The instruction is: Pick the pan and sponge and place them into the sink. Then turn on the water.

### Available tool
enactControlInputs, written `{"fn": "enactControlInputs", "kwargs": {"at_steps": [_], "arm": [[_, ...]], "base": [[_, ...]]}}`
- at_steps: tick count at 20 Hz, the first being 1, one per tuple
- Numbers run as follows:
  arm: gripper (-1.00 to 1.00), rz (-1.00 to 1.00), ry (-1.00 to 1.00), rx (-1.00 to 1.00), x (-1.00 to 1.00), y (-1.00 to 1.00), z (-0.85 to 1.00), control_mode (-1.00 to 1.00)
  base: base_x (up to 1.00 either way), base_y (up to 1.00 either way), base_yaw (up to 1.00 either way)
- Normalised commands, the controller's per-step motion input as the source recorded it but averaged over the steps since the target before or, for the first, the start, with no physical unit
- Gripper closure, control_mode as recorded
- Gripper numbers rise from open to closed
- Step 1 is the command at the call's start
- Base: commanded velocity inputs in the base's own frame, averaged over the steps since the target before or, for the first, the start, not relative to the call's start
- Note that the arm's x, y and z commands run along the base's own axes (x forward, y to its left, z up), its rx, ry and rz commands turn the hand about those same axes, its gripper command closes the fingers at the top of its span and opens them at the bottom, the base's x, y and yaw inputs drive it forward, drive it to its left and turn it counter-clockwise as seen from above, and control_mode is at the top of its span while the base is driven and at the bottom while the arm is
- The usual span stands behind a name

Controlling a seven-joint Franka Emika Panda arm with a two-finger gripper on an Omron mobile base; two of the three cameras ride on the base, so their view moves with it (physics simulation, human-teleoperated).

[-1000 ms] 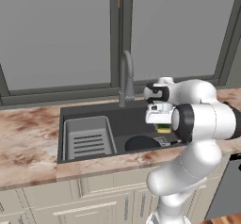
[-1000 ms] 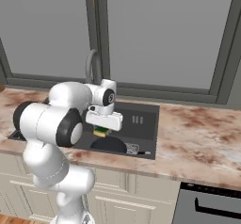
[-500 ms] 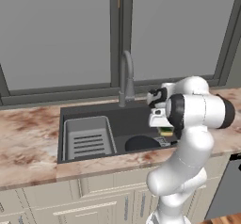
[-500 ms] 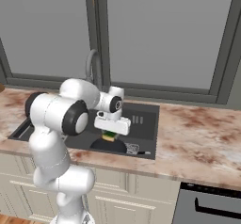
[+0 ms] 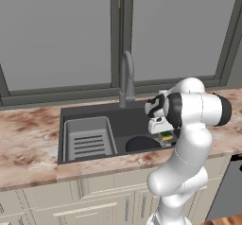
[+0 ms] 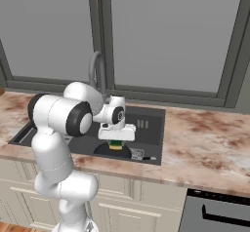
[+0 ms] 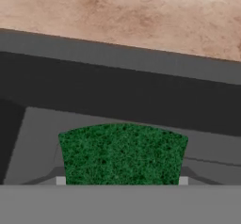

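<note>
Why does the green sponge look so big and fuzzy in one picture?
In the hand view the camera sits right above the sponge, so it looms large, speckled and curved. In the right base view the sponge looks tiny but crisp under the gripper. Light is flat, no glare.

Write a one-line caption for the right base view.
Gripper holds the sponge over the pan inside the sink.

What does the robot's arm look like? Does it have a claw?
The arm is made of fat, rounded, glossy white tubes, joined by dark bands and black round caps at the joints. At its end sits a white boxy hand with a dark round face. Yes, the claw under it is small. No cables show.
</note>
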Motion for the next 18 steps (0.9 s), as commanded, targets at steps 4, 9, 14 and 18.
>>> {"fn": "enactControlInputs", "kwargs": {"at_steps": [4, 9, 14, 18], "arm": [[1.0, 0.4, -0.13, 0.01, 0.14, -0.05, -0.21, -1.0], [1.0, 0.36, -0.1, 0.03, 0.22, -0.04, -0.2, -1.0], [1.0, 0.3, -0.02, 0.11, 0.26, -0.03, -0.18, -1.0], [1.0, 0.28, 0.0, 0.14, 0.4, -0.02, -0.16, -1.0]], "base": [[0.0, 0.0, 0.0], [0.0, 0.0, 0.0], [0.0, 0.0, 0.0], [0.0, 0.0, 0.0]]}}
